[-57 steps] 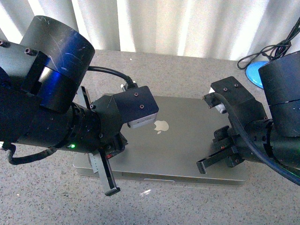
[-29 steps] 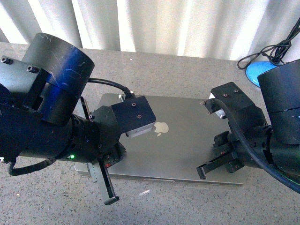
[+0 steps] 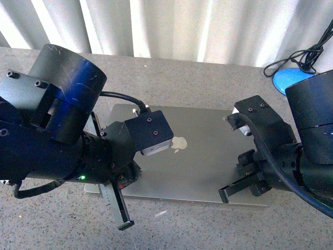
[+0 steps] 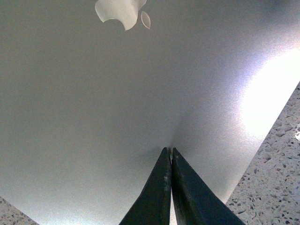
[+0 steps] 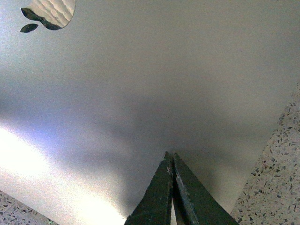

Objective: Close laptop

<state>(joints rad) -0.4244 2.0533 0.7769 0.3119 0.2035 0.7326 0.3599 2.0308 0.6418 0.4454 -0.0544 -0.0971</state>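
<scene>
Both my left gripper (image 4: 168, 154) and right gripper (image 5: 171, 158) are pinched closed, empty, tips by the laptop (image 3: 208, 151) lid lying flat, likely as blunt wedges for pressing it down.

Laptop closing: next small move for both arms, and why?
Probably raise both arms straight off. The laptop lies flat with its lid down; the left claw and right claw are shut, tips at the lid, so nothing seems left to press.
</scene>
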